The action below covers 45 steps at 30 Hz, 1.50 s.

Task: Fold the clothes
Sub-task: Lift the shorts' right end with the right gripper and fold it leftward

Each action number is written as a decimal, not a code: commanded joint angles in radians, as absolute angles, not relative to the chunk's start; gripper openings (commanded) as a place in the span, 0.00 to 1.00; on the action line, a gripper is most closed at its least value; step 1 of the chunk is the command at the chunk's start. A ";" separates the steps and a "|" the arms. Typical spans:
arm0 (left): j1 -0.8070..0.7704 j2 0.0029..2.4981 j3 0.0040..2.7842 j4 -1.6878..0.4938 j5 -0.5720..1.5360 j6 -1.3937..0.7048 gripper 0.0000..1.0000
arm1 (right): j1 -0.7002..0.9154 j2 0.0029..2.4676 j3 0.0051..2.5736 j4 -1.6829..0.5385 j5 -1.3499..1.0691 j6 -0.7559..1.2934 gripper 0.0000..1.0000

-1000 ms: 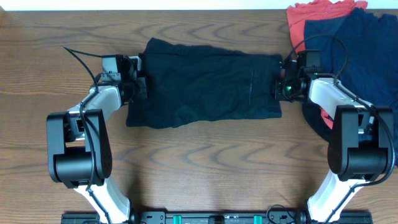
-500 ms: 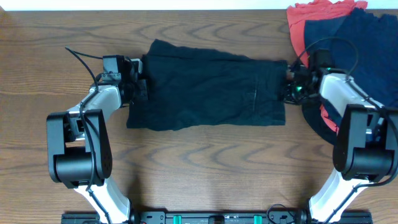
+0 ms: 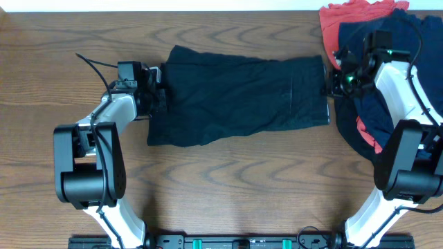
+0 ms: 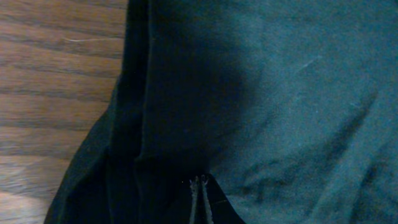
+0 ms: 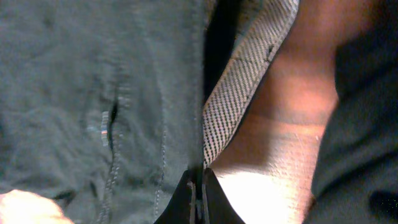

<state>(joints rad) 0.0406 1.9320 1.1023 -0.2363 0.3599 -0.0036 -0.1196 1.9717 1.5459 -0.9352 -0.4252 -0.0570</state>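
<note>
The black shorts [image 3: 239, 93] lie across the middle of the table with their right edge lifted off it. My left gripper [image 3: 160, 97] is shut on their left edge; the left wrist view shows the closed fingers [image 4: 199, 186] pinching dark fabric [image 4: 267, 93]. My right gripper [image 3: 331, 84] is shut on their right edge; the right wrist view shows the fingers [image 5: 199, 186] closed on the hem of the shorts [image 5: 93, 93], with pale grey mesh lining [image 5: 249, 74] showing beside it. A pile of navy [image 3: 405, 48] and coral-red [image 3: 346, 14] garments lies at the far right, under my right arm.
The wooden table [image 3: 228, 187] stretches in front of the shorts. The garment pile fills the back right corner and reaches down the right edge, with a coral-red strip [image 3: 367, 131] showing.
My right gripper has pulled the shorts' right edge to the right and slightly back, lifting that edge off the table. The whole garment shifted right. My left gripper moved slightly right with it.
</note>
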 commanded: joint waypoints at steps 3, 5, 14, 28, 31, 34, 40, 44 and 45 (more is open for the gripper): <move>0.012 1.948 1.106 -0.253 0.328 -0.016 0.06 | -0.022 1.935 1.648 -0.942 -0.478 -0.083 0.01; 0.009 1.948 1.106 -0.253 0.328 -0.016 0.06 | 0.032 1.935 1.674 -0.942 -0.479 -0.083 0.01; 0.010 1.948 1.106 -0.254 0.328 -0.016 0.06 | 0.273 1.935 1.720 -0.811 -0.471 -0.019 0.01; 0.010 1.948 1.106 -0.254 0.328 -0.016 0.06 | 0.532 1.936 1.720 -0.493 -0.340 0.006 0.01; 0.010 1.948 1.106 -0.254 0.328 -0.016 0.06 | 0.577 1.940 1.720 -0.450 -0.339 0.006 0.01; 0.010 1.948 1.106 -0.253 0.328 -0.016 0.06 | 0.612 1.958 1.720 -0.410 -0.339 0.006 0.01; 0.010 1.948 1.106 -0.254 0.327 -0.015 0.06 | 0.657 2.000 1.720 -0.365 -0.337 0.007 0.01; 0.010 1.948 1.106 -0.254 0.327 -0.016 0.06 | 0.669 2.015 1.720 -0.333 -0.337 0.007 0.01; 0.010 1.948 1.106 -0.254 0.327 -0.016 0.06 | 0.671 2.015 1.720 -0.330 -0.337 0.007 0.01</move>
<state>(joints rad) 0.0174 1.9316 1.1057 -0.2386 0.3374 -0.0036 0.6586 2.0052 1.6936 -0.3466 -0.3374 -0.0036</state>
